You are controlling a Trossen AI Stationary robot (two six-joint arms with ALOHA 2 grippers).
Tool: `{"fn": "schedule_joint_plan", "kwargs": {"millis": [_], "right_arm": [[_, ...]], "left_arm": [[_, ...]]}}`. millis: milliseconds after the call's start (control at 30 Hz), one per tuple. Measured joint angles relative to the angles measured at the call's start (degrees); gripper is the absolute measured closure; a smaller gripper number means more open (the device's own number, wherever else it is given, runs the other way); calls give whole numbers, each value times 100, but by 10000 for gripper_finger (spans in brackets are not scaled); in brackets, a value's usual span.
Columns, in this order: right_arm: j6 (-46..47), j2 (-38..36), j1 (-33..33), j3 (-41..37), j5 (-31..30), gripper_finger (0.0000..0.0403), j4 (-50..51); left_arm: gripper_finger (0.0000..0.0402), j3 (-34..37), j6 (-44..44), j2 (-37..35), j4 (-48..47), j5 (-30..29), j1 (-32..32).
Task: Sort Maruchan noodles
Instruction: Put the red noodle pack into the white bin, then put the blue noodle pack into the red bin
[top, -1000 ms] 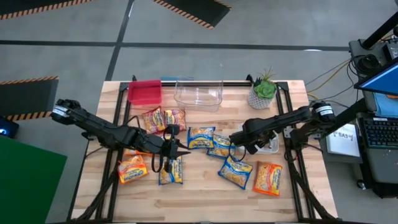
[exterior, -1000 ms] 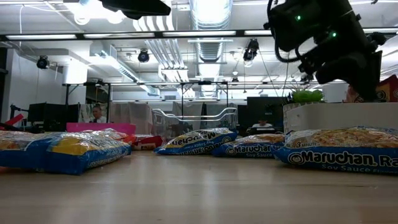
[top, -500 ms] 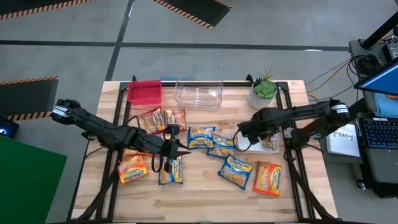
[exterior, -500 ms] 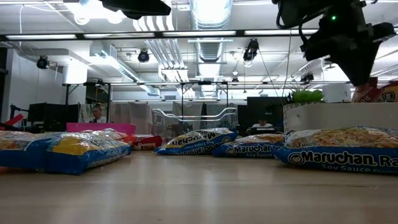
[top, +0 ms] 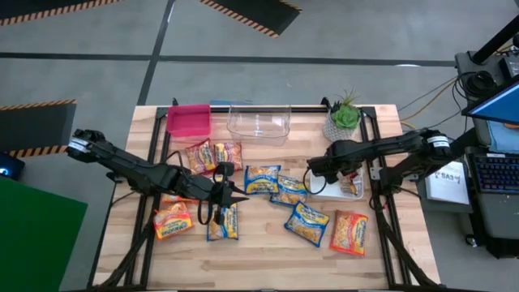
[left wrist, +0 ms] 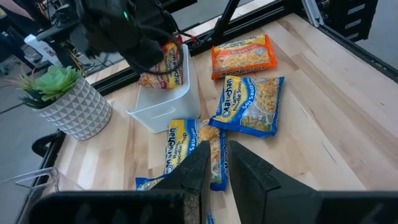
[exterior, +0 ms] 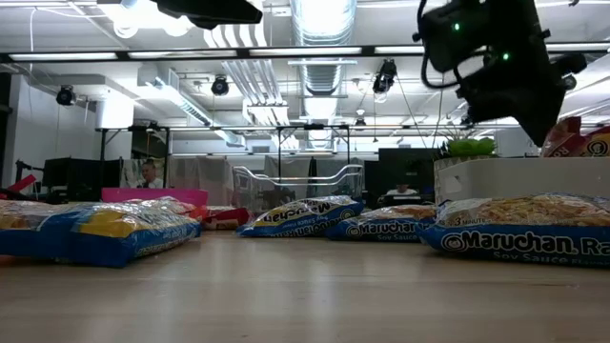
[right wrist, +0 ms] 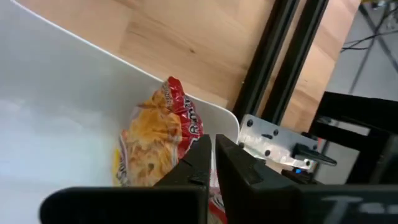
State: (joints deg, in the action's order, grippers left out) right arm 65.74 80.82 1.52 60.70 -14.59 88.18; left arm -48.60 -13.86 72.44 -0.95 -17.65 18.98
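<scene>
Over the white bin [top: 345, 188] your right gripper [right wrist: 213, 163] hovers, jaws together and empty, above a red noodle packet [right wrist: 155, 144] sorted inside, while left gripper [left wrist: 214, 163], jaws together, idles mid-desk among loose packets [top: 306, 221].

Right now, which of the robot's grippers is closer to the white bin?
The right. The right gripper hangs over the white bin; the left gripper waits farther off, across the blue noodle packets.

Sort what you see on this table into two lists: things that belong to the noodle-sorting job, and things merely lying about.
Belonging to the job:
Maruchan noodle packets
white bin with a red-marked packet inside
pink bin
clear bin
right gripper over the white bin

Lying about:
potted plant
</scene>
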Motion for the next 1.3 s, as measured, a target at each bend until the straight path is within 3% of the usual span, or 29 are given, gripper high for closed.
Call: {"fn": "schedule_joint_plan", "kwargs": {"millis": [200,400,667,833,1000,1167,1300], "right_arm": [[-298,218,0,-357,0,394,-769],[-529,243,-11,-175,-205,394,-753],[-1442,-427,-214,253,-1214,394,-1487],[-3085,-1229,-483,-159,-1294,394,-3493],[-5028,-2185,-699,-1105,-1303,394,-6396],[-6740,-2989,-734,-2381,-704,394,-9427],[-7582,-3447,-713,-2963,-553,394,-10220]], "left_arm": [[363,-2,-74,0,0,0,-7],[363,-1,-48,-4,0,0,-7],[363,-2,435,-4,-11,0,-7],[363,-1,876,72,-7,0,-7],[363,-2,1015,353,182,2,-7],[363,-67,1291,728,210,5,-7],[363,-290,2031,952,-168,-238,-33]]}}
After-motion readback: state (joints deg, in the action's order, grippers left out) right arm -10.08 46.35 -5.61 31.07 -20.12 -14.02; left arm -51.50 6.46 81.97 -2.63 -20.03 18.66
